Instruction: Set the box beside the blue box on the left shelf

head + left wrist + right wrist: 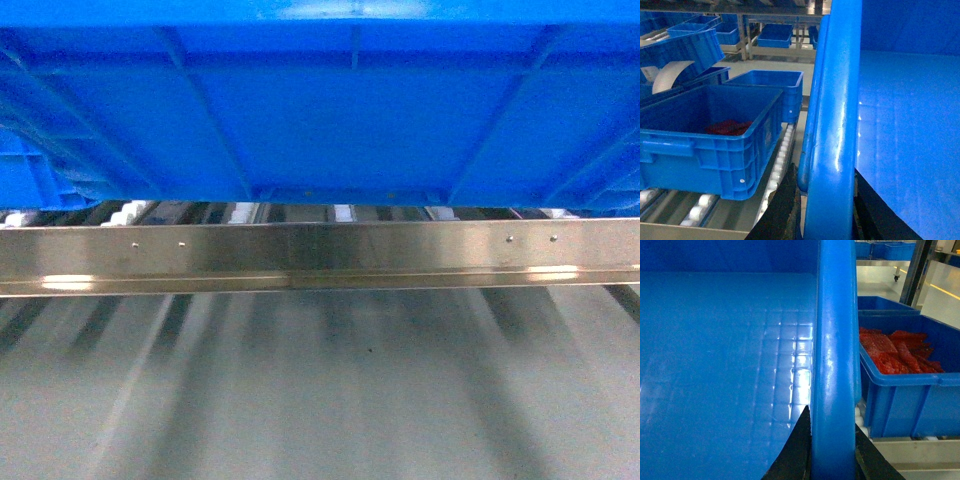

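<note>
Box looks stiff, bulky, probably light (it is empty); left gripper and right gripper pinch opposite rims

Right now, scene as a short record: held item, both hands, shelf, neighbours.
held item: box, bright blue, empty inside, fills the top of the head view
left hand: dark fingers on both sides of the box's left rim, shut on it
right hand: fingers on both sides of the right rim, shut on it
left shelf: white rollers on grey rails, metal front rail below the box
left neighbour: blue crate on the rollers, red items inside
right neighbour: blue bin holding red packets
</note>
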`<state>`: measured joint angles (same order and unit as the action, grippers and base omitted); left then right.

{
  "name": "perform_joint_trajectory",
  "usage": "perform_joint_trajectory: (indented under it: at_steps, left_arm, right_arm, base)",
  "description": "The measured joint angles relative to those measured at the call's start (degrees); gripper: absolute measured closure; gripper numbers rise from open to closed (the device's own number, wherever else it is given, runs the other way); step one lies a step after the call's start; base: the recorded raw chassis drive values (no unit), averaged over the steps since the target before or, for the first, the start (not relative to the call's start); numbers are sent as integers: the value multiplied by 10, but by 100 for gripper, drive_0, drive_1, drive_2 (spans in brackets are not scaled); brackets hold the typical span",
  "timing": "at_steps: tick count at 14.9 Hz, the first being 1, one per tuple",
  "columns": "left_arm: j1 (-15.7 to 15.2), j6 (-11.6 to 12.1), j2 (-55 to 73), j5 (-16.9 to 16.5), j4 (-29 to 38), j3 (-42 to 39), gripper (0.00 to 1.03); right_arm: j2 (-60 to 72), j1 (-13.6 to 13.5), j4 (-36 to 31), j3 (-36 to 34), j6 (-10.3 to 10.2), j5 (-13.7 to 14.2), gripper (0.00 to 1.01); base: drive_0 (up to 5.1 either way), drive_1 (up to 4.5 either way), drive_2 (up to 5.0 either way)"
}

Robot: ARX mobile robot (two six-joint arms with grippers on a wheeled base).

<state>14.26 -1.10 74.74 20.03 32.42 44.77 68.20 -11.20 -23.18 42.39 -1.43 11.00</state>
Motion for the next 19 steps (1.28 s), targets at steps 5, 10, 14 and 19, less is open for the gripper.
perform_joint_trajectory:
  at_steps: [5,10,14,19]
  left_arm:
    - [0,0,0,1,-2,0,86]
    - [0,0,0,1,-2,0,86]
    - [0,0,0,1,-3,0,86]
    - [0,0,3,1,-9,0,86]
  right_arm:
    - [0,0,0,0,0,0,92]
    - [0,0,1,0,0,0,92]
    - [0,0,1,0,0,0,92]
    - [5,0,4,0,0,-2,92]
  base:
    - [13,428,-402]
    - [10,426,-406]
    - [-6,410,-423]
    - [-2,165,-169]
